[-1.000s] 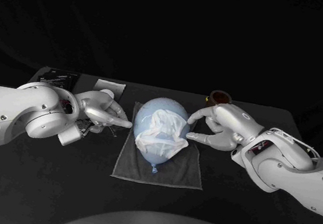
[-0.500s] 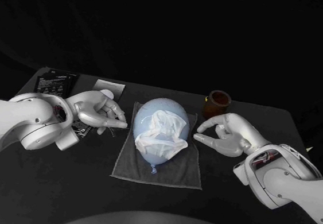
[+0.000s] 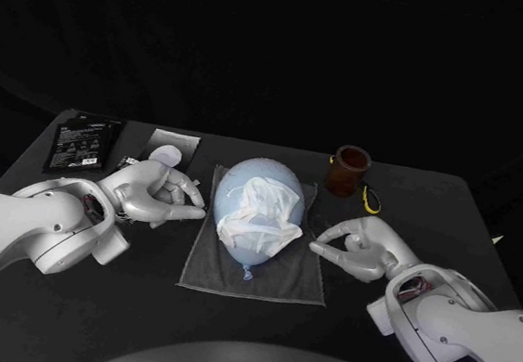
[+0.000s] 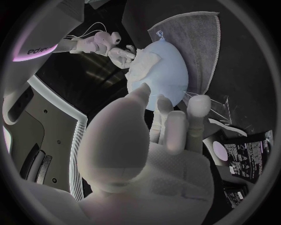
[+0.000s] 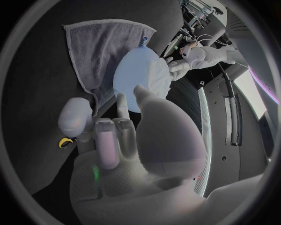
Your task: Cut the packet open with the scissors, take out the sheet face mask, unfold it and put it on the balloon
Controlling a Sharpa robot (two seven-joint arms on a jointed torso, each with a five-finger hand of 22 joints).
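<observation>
You have the balloon [image 3: 259, 176] lying on the grey towel [image 3: 285, 279] at the middle of the worktop [image 3: 448, 203], knot toward the near edge. The sheet face mask [image 3: 260, 217] is draped over its near half, crumpled in places. Your left hand [image 3: 158, 194] sits just left of the balloon, fingers loosely bent and apart, holding nothing. Your right hand [image 3: 357, 246] sits just right of it, near the towel's edge, fingers curved and closed, also holding nothing. A brown jar [image 3: 349, 169] stands far right and a black packet [image 3: 85, 142] lies far left.
</observation>
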